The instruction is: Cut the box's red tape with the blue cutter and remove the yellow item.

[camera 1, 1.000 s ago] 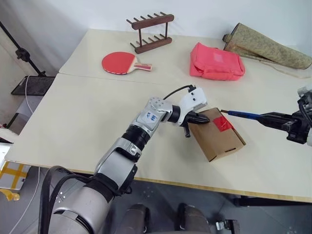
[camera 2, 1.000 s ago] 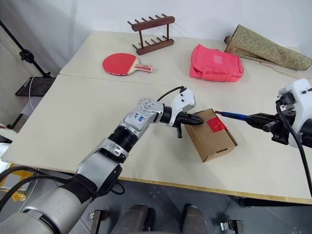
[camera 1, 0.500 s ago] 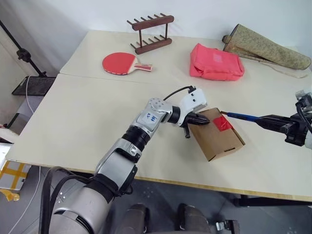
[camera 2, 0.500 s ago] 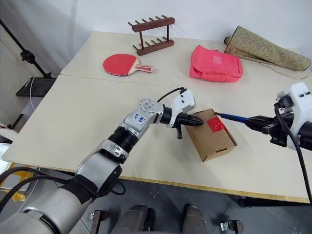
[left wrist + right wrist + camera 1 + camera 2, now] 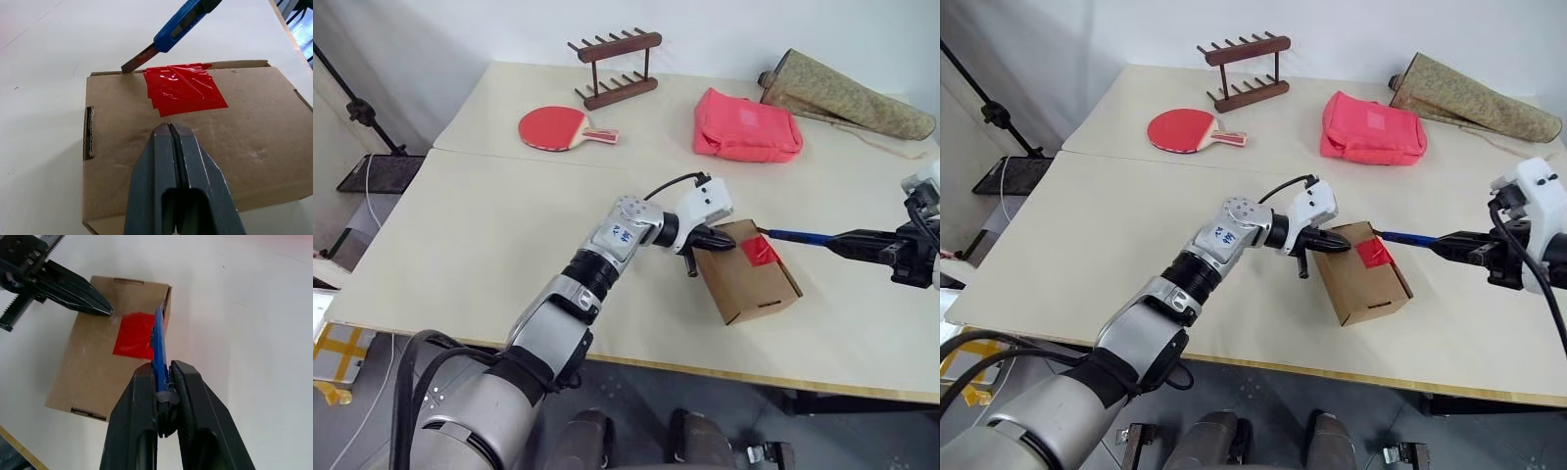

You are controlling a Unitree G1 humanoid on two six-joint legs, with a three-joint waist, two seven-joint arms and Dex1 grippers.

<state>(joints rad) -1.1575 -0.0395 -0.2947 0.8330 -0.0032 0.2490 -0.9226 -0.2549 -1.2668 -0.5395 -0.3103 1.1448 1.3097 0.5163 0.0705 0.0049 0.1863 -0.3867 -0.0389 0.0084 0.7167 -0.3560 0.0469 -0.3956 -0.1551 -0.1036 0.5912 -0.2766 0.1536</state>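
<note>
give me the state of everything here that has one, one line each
box: flap closed, lying on the table
red tape: stuck across the flap edge, not cut through
blue cutter: blade out, tip at the flap edge beside the tape
left gripper: shut, tips pressed on the box
right gripper: shut on the blue cutter
pink pouch: closed

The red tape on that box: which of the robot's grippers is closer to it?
Left. The shut left gripper presses on the box top just beside the red tape. The right gripper stays off to the box's side, only its blue cutter reaching the tape's edge.
</note>
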